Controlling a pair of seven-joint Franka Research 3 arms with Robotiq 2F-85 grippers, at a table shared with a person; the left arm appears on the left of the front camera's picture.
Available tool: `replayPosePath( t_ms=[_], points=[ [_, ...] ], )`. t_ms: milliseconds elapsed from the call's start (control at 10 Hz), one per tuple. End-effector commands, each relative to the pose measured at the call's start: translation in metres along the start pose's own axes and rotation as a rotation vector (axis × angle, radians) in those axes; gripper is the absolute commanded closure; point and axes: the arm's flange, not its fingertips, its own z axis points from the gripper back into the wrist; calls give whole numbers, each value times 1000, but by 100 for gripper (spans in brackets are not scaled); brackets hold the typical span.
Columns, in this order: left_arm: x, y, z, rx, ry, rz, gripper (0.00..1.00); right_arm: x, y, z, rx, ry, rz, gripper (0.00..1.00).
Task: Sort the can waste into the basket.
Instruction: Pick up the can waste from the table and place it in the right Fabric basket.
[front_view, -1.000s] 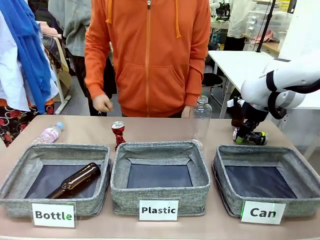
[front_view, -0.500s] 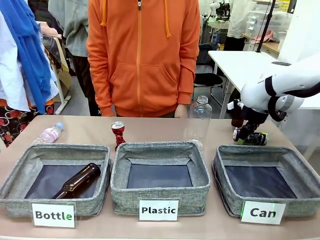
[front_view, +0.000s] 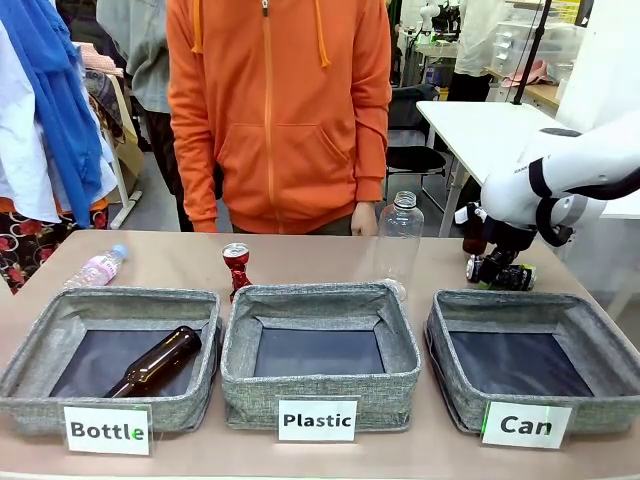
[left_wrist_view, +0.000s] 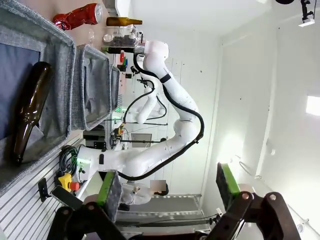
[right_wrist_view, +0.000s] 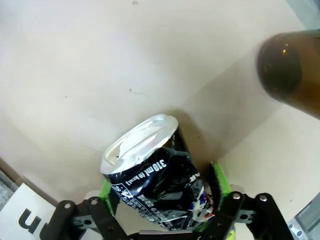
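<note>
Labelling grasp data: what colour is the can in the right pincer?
Black with white print and a silver top; clearest in the right wrist view.

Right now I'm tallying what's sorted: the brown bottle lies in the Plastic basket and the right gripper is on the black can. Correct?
Not quite. The front view shows the brown bottle in the Bottle basket, not the Plastic one. The right gripper is indeed on the black can.
</note>
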Motion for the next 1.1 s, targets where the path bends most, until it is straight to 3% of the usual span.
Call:
replayPosePath(
  t_ms=[0,100,300,400,500,1000],
  points=[
    [-3,-3,1,-16,3,-4,0,7,-2,-1,-2,31,-27,86],
    [-3,-3,1,-16,3,-4,0,7,-1,-1,-1,33,-26,100],
    [-3,-3,1,-16,3,-4,0,7,-1,-1,1,29,-35,100],
    [-3,-3,1,-16,3,-4,0,8,0,-1,9,22,-28,95],
    [-3,-3,1,-16,3,-4,0,7,0,-2,13,22,-26,100],
    [-3,-3,1,-16,3,-4,0,6,1,1,18,6,-18,100]
  ],
)
